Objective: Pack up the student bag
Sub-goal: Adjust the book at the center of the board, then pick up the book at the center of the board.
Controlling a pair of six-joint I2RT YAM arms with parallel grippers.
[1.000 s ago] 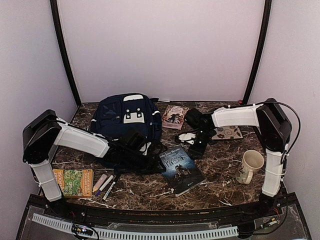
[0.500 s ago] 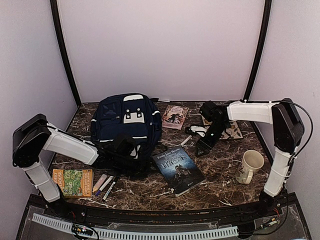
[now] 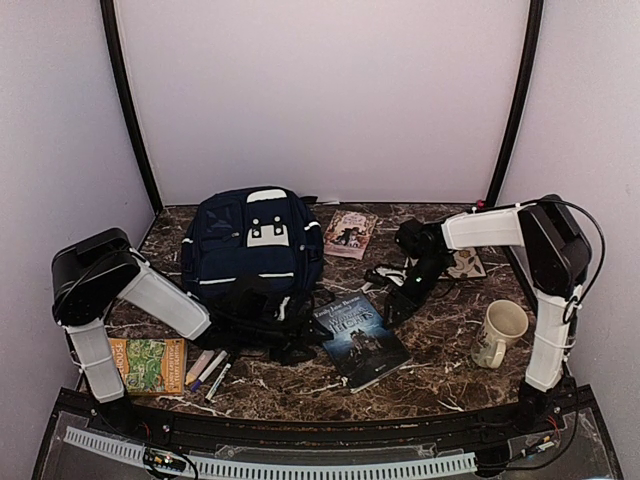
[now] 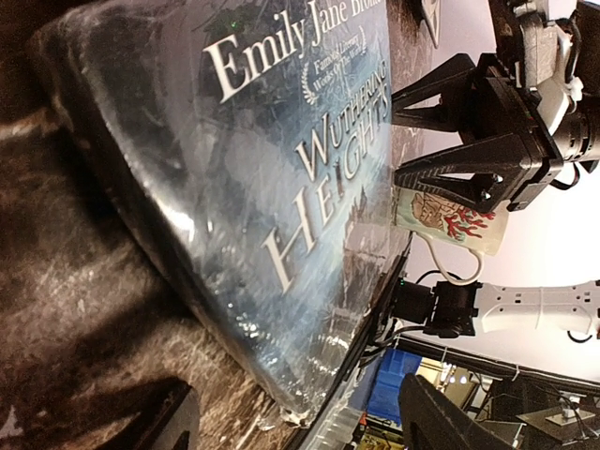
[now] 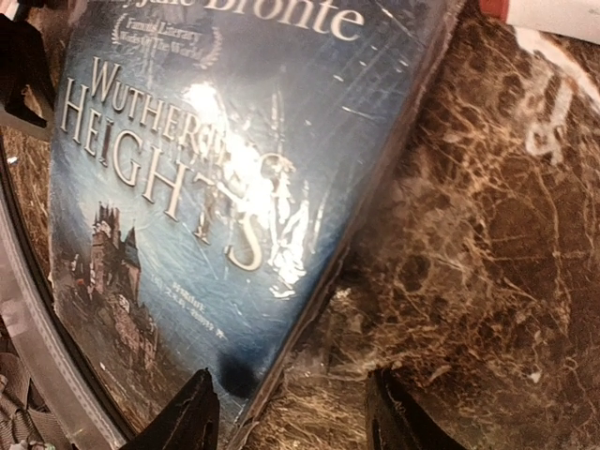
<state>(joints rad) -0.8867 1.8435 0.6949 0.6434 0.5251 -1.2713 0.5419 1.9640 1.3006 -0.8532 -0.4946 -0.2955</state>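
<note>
The student bag (image 3: 250,240) is a navy backpack with white patches, lying at the back left of the marble table (image 3: 440,350). A blue book, "Wuthering Heights" (image 3: 360,335), lies flat to the right of its front. My left gripper (image 3: 290,332) is low at the bag's front, open and empty, facing the book's cover (image 4: 262,187); its fingers (image 4: 441,422) stand wide apart. My right gripper (image 3: 395,300) is open over the book's right edge (image 5: 309,309), fingers (image 5: 192,412) straddling that edge just above the table. It also shows in the left wrist view (image 4: 469,131).
A cream mug (image 3: 500,330) stands at the right. A small pink book (image 3: 350,232) lies behind, and a patterned pad (image 3: 465,265) under the right arm. A green and orange book (image 3: 148,362) and several markers (image 3: 210,370) lie at the front left. A small white object (image 3: 385,272) lies beside the right gripper.
My left gripper is still at the bag's front. My right gripper swung right, then came back down to the book's right edge.
</note>
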